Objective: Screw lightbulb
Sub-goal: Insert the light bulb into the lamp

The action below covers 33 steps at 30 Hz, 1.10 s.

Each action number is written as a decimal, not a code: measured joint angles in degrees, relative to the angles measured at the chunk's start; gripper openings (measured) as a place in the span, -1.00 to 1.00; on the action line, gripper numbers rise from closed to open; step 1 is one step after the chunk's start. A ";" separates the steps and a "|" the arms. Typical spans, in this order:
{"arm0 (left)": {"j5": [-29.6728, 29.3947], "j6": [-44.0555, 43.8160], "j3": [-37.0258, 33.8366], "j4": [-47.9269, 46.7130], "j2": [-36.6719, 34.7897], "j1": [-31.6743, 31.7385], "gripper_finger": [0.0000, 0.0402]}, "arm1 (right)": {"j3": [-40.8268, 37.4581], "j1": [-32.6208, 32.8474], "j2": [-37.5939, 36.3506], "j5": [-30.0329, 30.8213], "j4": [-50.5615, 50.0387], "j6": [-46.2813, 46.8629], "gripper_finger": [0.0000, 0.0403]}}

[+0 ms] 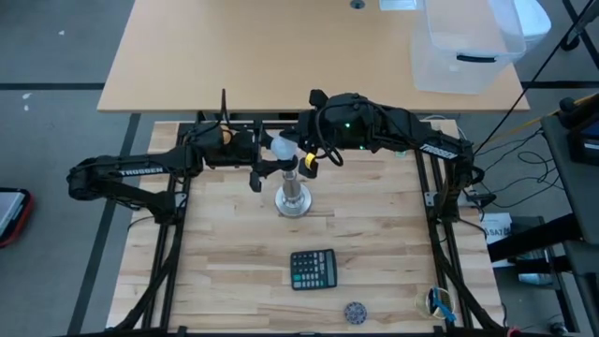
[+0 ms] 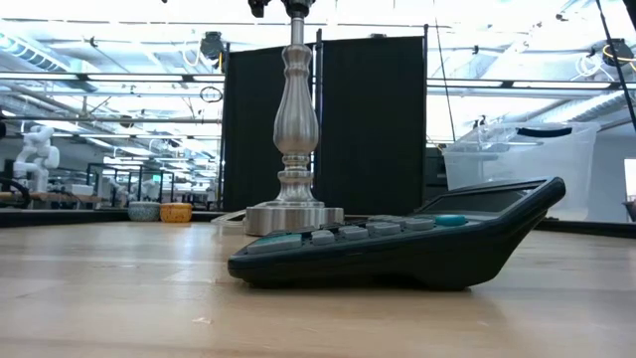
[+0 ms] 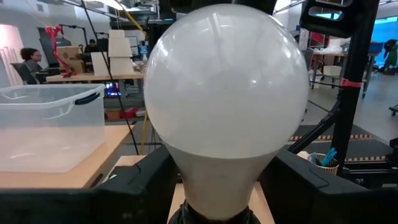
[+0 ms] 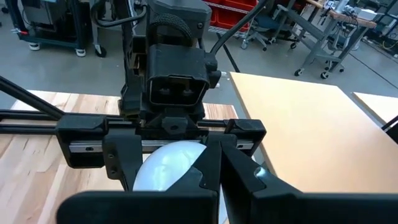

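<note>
While the left claw (image 1: 278,159) clamps the lightbulb (image 1: 281,147) above the stand (image 1: 293,198), the right claw (image 1: 310,161) sits closed just beside it.

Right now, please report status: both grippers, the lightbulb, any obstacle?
Left gripper holding lightbulb, above the stand. Right gripper shut, close beside. Calculator well clear.

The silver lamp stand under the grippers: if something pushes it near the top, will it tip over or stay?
The stand is tall and slim on a small round base, so a push near its top would probably tip it. It looks like solid metal, likely heavy for its size, which may steady it. Its polished surface could be slippery.
</note>
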 joint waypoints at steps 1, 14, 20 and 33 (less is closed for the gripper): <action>0.13 0.11 0.02 -0.04 0.00 0.15 0.05 | 0.00 0.08 0.00 0.09 0.00 0.00 -1.00; 6.01 0.13 0.04 -0.68 -0.04 3.29 0.05 | 0.00 1.98 -0.02 5.29 -1.03 1.49 -1.00; 7.35 0.13 0.04 -0.61 -0.07 4.23 0.05 | 0.00 2.85 -0.04 7.50 -1.46 2.29 -1.00; 7.65 0.13 0.04 -0.39 -0.07 5.79 0.05 | 0.00 3.15 -0.04 10.14 -2.93 5.60 -1.00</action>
